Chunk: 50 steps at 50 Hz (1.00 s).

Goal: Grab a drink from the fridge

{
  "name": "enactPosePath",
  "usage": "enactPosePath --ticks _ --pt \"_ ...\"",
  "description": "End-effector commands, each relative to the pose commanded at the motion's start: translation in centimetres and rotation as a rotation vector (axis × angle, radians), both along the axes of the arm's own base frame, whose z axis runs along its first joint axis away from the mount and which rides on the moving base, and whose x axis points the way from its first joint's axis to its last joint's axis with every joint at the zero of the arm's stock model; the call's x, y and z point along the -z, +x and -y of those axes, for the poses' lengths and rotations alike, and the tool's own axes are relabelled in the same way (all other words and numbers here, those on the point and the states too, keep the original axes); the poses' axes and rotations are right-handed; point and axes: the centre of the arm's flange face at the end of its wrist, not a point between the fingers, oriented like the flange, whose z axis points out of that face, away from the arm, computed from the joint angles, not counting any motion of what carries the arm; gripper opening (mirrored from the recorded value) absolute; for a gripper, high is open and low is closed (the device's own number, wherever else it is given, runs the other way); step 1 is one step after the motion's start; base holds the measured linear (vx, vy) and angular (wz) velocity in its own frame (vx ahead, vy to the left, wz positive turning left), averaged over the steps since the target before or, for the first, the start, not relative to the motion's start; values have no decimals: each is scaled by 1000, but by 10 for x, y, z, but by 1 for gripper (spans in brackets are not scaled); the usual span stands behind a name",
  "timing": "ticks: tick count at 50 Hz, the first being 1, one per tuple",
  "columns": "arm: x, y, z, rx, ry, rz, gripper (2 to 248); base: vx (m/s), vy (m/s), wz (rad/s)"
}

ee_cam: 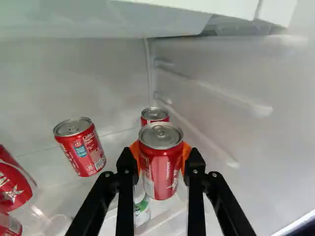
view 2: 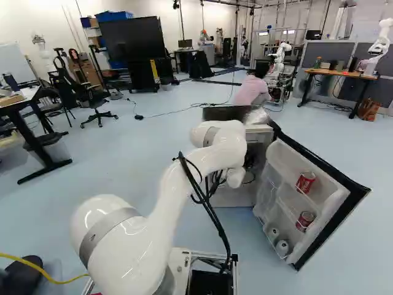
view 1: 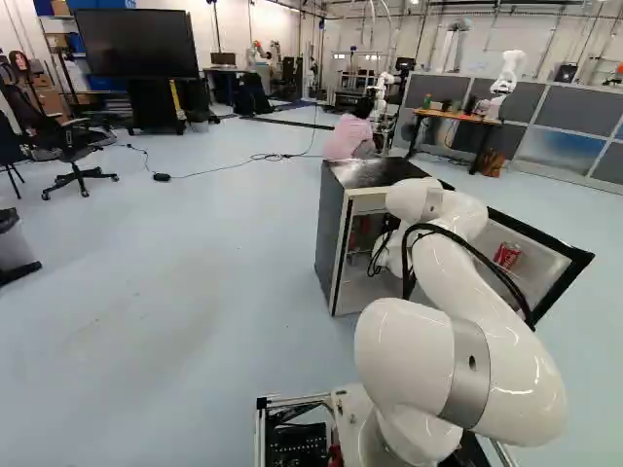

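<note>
In the wrist view my gripper is shut on a red can, an orange pad against each side. The can stands upright between the fingers. Directly behind it shows the top of another red can; beside the gripper a tilted-looking red can stands apart. More red cans lie farther to that side, and a pale can with green is partly hidden below the held one. The fridge has its door wide open; in the base views the arm and fridge hide the gripper.
Door shelves hold red cans and white-topped cans. Inside, a shelf edge hangs above the cans and a ribbed side wall runs alongside. A person sits behind the fridge. Another robot stands by a far desk.
</note>
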Motion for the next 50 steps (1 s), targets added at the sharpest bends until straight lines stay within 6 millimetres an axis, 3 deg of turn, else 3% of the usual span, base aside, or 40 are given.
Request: enactPosePath --ticks 50 --pt "-29 -59 -45 -18 68 -126 98 0 0 0"
